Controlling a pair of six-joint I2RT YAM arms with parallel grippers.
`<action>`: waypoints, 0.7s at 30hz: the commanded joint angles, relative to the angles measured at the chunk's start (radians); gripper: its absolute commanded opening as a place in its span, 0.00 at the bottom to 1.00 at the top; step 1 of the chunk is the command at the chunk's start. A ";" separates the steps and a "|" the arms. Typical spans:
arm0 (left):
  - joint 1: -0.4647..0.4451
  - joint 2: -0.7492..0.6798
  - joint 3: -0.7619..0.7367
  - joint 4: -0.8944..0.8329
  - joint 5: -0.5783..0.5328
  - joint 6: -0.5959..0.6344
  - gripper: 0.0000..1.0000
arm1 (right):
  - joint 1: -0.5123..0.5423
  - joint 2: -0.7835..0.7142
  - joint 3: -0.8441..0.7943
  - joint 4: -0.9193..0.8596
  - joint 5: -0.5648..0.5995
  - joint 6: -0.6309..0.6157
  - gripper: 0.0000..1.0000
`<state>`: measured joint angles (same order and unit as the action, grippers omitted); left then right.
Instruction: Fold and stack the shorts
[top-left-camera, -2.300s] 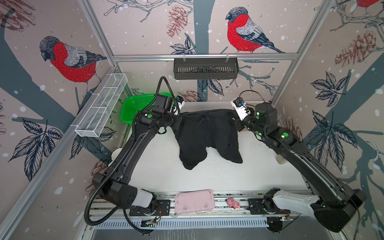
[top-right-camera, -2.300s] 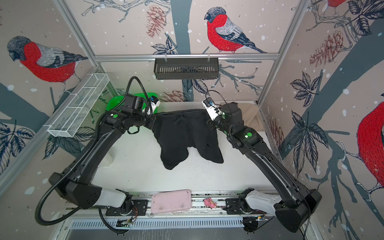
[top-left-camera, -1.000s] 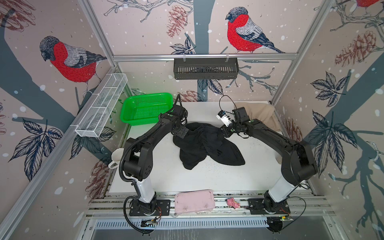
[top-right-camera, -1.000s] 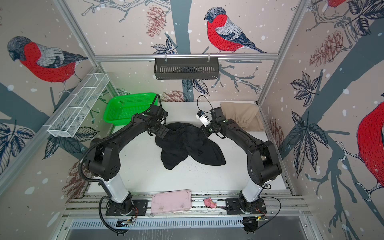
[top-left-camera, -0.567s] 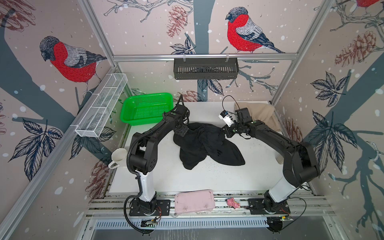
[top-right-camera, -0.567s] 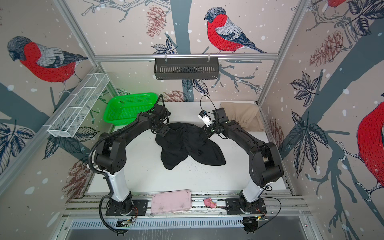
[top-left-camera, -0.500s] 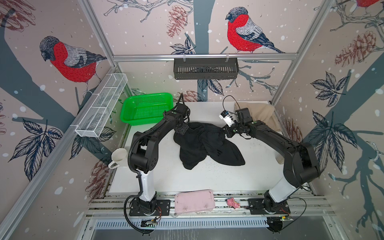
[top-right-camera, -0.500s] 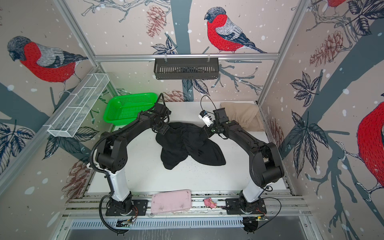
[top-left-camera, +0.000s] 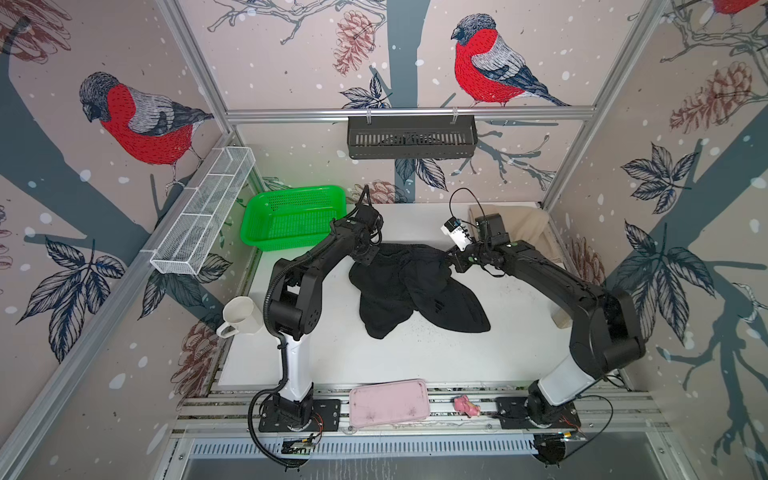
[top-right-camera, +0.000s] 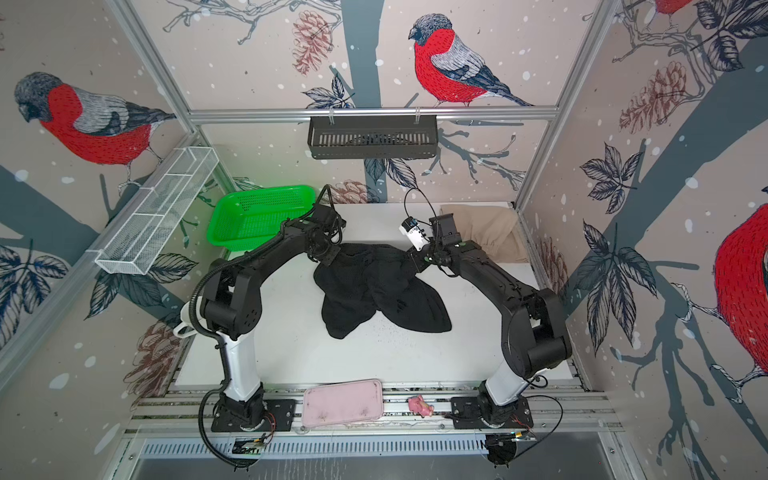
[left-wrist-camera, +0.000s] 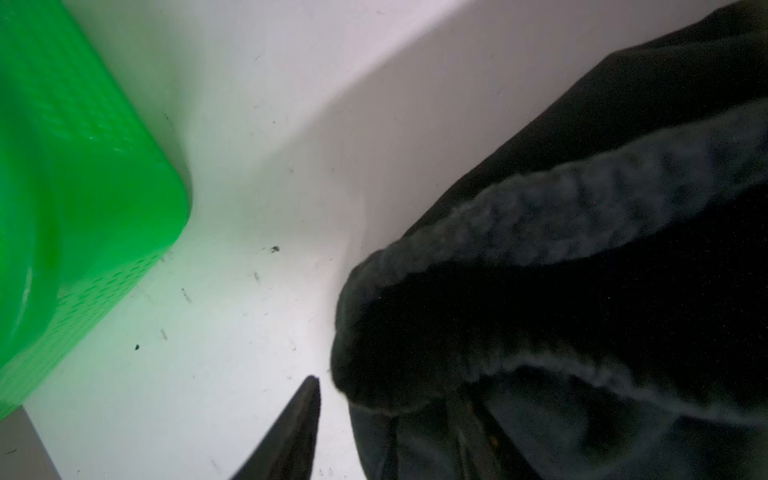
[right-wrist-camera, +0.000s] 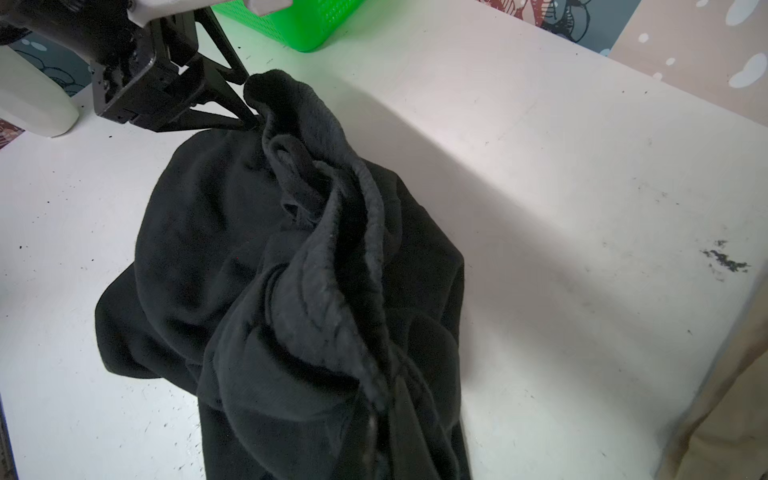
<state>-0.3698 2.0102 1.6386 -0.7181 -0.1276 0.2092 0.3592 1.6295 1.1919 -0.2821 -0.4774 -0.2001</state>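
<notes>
Black shorts (top-left-camera: 415, 286) bunched mid-table (top-left-camera: 415, 353), waistband toward back, legs spread toward front. Small black logo on one leg, unreadable. Left gripper (right-wrist-camera: 249, 97) at waistband's left end, fingers parted around fold; firm grip unclear. Right gripper (top-left-camera: 451, 262) pinched closed on waistband's right end. Tan shorts (top-left-camera: 523, 226) in back right corner. Green basket (top-left-camera: 291, 216) back left.

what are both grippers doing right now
left gripper: open, at the waistband corner of the black shorts, not gripping it.
right gripper: closed on the other end of the waistband.
</notes>
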 joint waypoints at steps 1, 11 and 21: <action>0.000 0.035 0.043 -0.005 0.028 0.020 0.57 | 0.003 -0.004 0.006 0.038 -0.034 0.022 0.00; 0.001 0.170 0.199 -0.073 0.040 0.065 0.31 | 0.004 -0.007 0.009 0.046 -0.033 0.027 0.00; 0.003 0.069 0.204 -0.091 -0.021 0.022 0.00 | 0.014 -0.021 0.030 0.026 0.172 0.033 0.00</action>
<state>-0.3698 2.1239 1.8355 -0.7803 -0.1131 0.2562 0.3676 1.6245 1.2053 -0.2707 -0.4171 -0.1787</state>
